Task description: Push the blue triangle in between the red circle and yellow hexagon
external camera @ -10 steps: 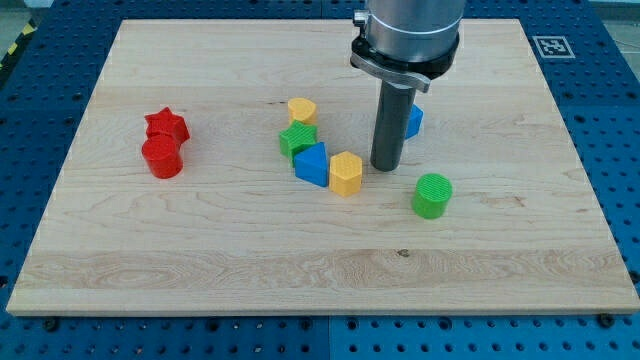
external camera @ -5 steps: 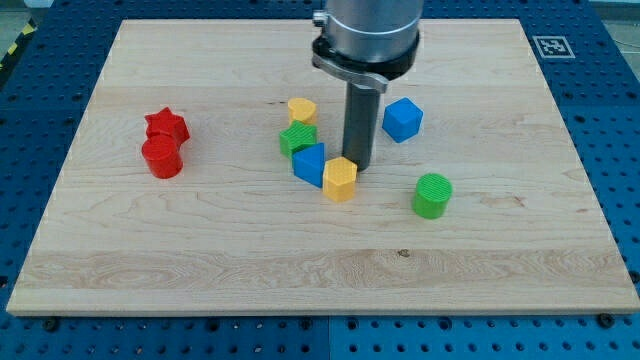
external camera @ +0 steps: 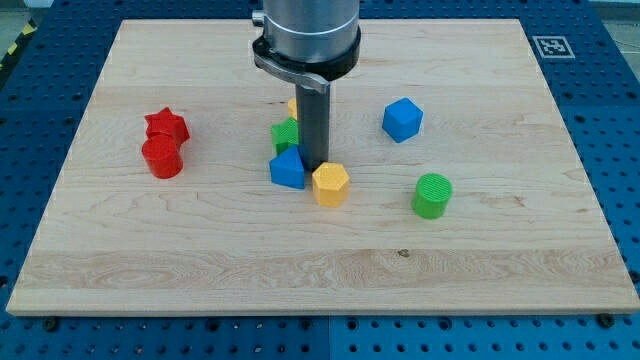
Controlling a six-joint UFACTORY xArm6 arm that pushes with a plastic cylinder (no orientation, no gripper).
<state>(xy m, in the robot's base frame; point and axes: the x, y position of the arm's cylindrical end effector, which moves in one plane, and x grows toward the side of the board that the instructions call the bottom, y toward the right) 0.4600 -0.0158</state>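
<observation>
The blue triangle [external camera: 287,169] lies near the board's middle, a small gap from the yellow hexagon [external camera: 330,184] on its right. My tip [external camera: 314,166] stands between them at their upper side, pressed against the triangle's right edge and just above the hexagon. The red circle [external camera: 162,157] sits far to the view's left, with a red star [external camera: 166,126] touching it just above. A wide stretch of board separates the triangle from the red circle.
A green star-like block [external camera: 285,133] sits just above the blue triangle, and a yellow block [external camera: 293,105] behind it is mostly hidden by the rod. A blue cube [external camera: 402,119] and a green cylinder [external camera: 432,195] lie to the right.
My tip moved left, from right of the yellow hexagon to between it and the blue triangle. The triangle, hexagon and green star were pushed left.
</observation>
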